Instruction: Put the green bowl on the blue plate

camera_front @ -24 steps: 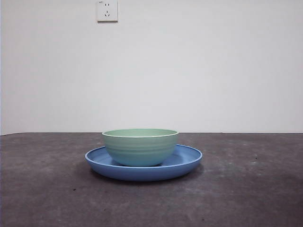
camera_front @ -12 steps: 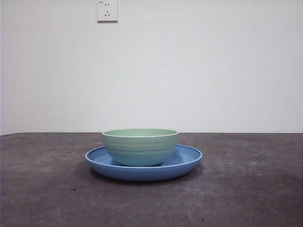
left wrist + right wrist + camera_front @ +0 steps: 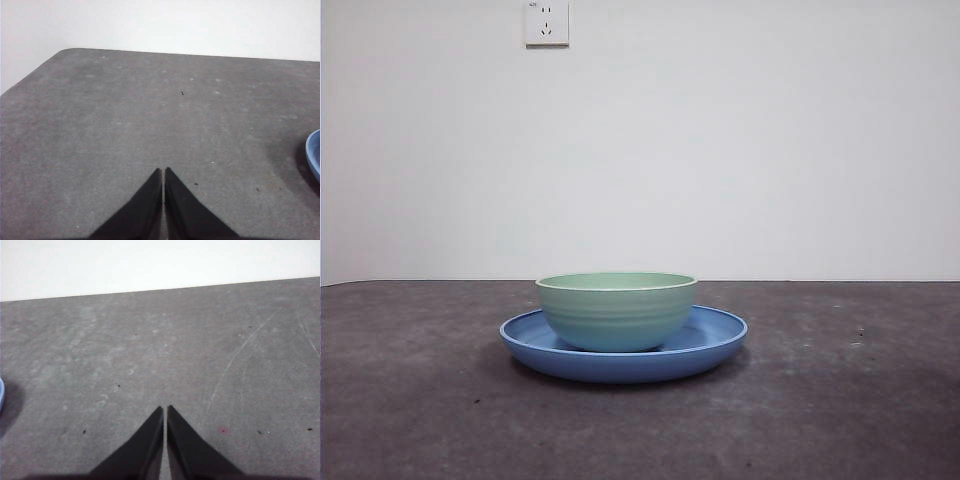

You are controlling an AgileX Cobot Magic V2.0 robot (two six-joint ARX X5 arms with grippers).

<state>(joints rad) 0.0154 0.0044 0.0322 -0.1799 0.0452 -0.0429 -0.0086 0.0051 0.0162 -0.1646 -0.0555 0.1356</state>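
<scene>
The green bowl point(image 3: 617, 311) sits upright inside the blue plate point(image 3: 720, 340), its base resting on the plate's shallow floor and roughly centred, so the plate's raised rim shows as a wide blue ring on both sides of the bowl. Faint horizontal ridges run around the bowl's outer wall, and its lighter rim is level. The plate lies flat on the dark grey bench point(image 3: 420, 400), near the middle of the front view, with a soft shadow under its edge. Behind the bench stands a plain white wall point(image 3: 770, 150), and a white wall socket point(image 3: 547, 22) is fixed high on it, above and a little to the left of the bowl in that view. Neither arm appears in the front view. The left pincer point(image 3: 163, 172) hangs over bare bench with its two black jaws pressed together, tips meeting and nothing between them; a sliver of the blue plate's rim point(image 3: 313, 155) shows at the edge of the left wrist view, well apart from the jaw tips. The right pincer point(image 3: 165, 410) is likewise closed and empty over the scuffed, speckled bench surface, its jaws touching along their length, and only a thin blue edge of the plate point(image 3: 1, 394) shows at the side of the right wrist view.
</scene>
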